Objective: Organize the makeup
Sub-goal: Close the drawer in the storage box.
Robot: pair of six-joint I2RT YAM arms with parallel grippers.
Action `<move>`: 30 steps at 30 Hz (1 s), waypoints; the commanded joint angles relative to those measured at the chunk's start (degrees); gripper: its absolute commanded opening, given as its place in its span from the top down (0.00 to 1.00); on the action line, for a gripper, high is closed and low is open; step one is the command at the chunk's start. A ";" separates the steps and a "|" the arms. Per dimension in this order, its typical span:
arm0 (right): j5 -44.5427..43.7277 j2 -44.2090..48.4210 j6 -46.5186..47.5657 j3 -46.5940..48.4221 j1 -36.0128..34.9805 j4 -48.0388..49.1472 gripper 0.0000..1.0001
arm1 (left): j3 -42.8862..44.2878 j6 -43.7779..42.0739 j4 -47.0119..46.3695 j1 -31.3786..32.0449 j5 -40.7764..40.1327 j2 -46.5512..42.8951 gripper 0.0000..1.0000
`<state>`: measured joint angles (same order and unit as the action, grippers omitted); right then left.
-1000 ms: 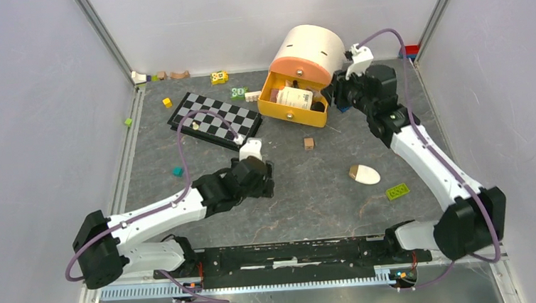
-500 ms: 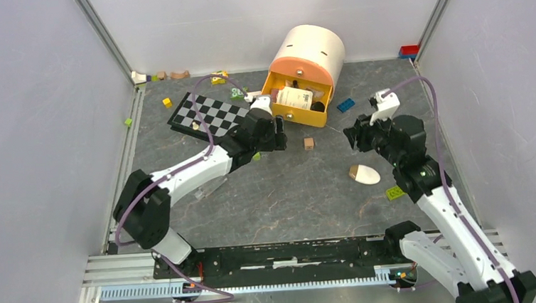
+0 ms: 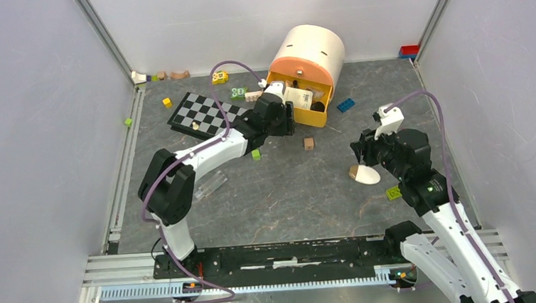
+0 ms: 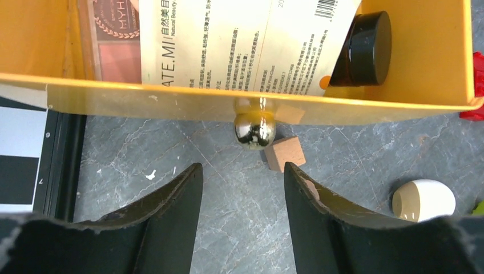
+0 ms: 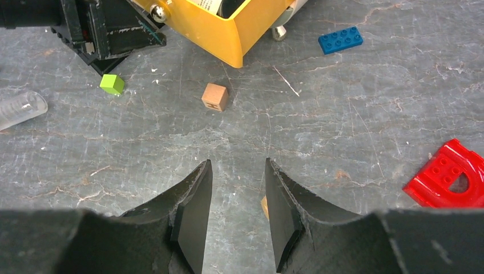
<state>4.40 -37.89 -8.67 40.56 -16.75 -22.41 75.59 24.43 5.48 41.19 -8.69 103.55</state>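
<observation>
Close by the spread right pincer (image 5: 237, 168), the egg-shaped sponge (image 3: 366, 175) lies crosswise, tan end leftward.

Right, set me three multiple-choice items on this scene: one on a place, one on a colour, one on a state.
1. Where is the wooden cube relative to the yellow drawer?
A inside it
B on the table, just in front of it
C on its rim

2. What colour is the brick lying to the right of the drawer in the top view?
A blue
B white
C black

3. How is the left end effector?
A shut on the drawer's knob
B shut on the cube
C open, short of the knob

Key:
1 B, the cube sits on the table beside the knob, outside the drawer.
2 A, it reads blue in both the top and right wrist views.
3 C, the fingers stand apart with bare table between them.
</observation>
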 commanded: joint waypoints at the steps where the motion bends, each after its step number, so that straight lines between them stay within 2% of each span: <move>1: -1.01 0.93 1.77 0.67 0.21 -1.20 0.54 | 3.81 -3.33 -3.38 -0.49 1.57 2.27 0.40; 19: -2.03 2.26 3.28 -0.48 0.14 -2.98 0.55 | 8.29 -3.72 -5.30 -0.67 1.50 5.60 0.71; 30: -3.34 2.03 4.80 0.18 0.16 -3.96 0.56 | 14.64 -5.79 -6.87 -0.81 -1.81 9.18 0.79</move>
<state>2.52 -36.18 -5.10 40.34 -16.75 -26.68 85.36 22.44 4.14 40.75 -7.68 111.96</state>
